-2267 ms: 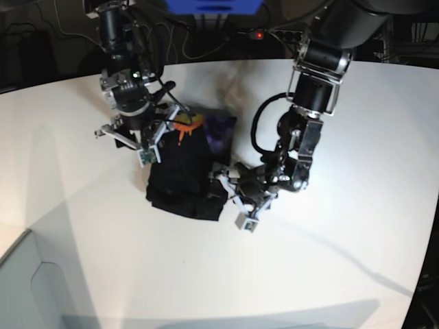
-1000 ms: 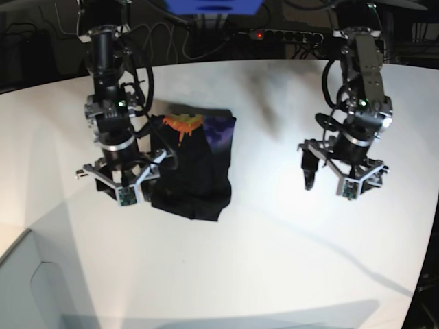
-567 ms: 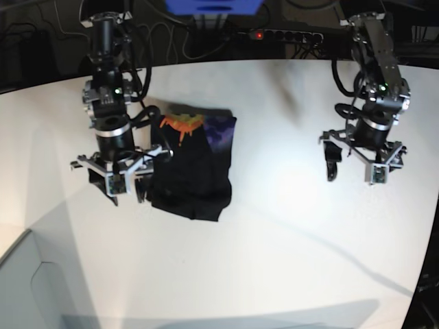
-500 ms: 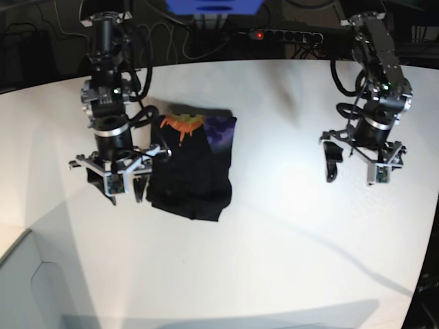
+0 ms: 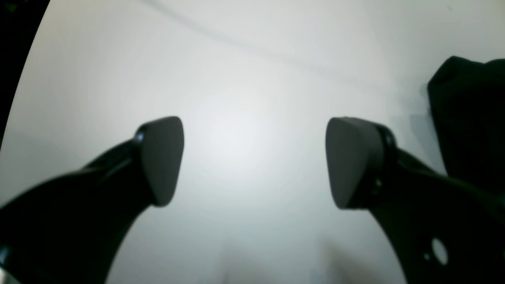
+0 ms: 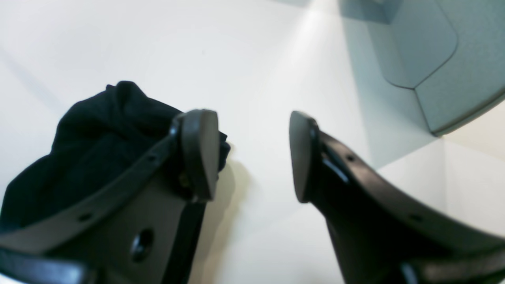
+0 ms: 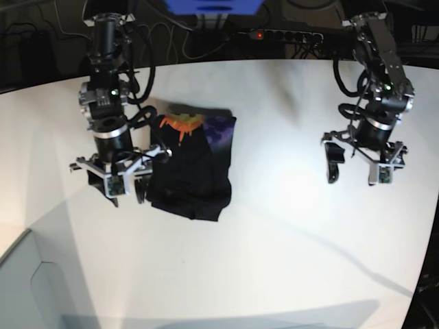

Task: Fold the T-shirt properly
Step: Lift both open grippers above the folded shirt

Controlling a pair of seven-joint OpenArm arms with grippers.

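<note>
- T-shirt [image 7: 194, 164]: black, folded into a compact rectangle, lies on the white surface [image 7: 274, 233] toward its back-left part, well in from every edge. Orange/yellow print + purple patch show at the bundle's far end.
- Right pincer [image 7: 115, 185]: open, nothing between the pads, hangs just beside the shirt's left edge at its near-left corner. Wrist view: black cloth sits behind one finger [image 6: 199, 152]; can't tell if touching.
- Left pincer [image 7: 357, 168]: wide open, empty, over bare surface toward the right edge, well apart from the shirt. Its wrist cam catches only a corner of the black fabric at frame right.
- Judgement: fold looks about done; both arms clear of the cloth. Step in hand prob. retreat or a last tidy.
- To do it well: near edge looks a bit uneven/rumpled in base view. If tidying, come in low from the left side, press or nudge flat rather than pinch, so layers don't pull open. If retreating, lift the right pincer straight up first, since a sideways sweep could snag the corner & undo the fold.
- Containers: pale grey tray-like shape [image 7: 27, 288] at the surface's near-left corner, also in the right wrist view; what shows of it holds nothing, but can't tell what it is.
</note>
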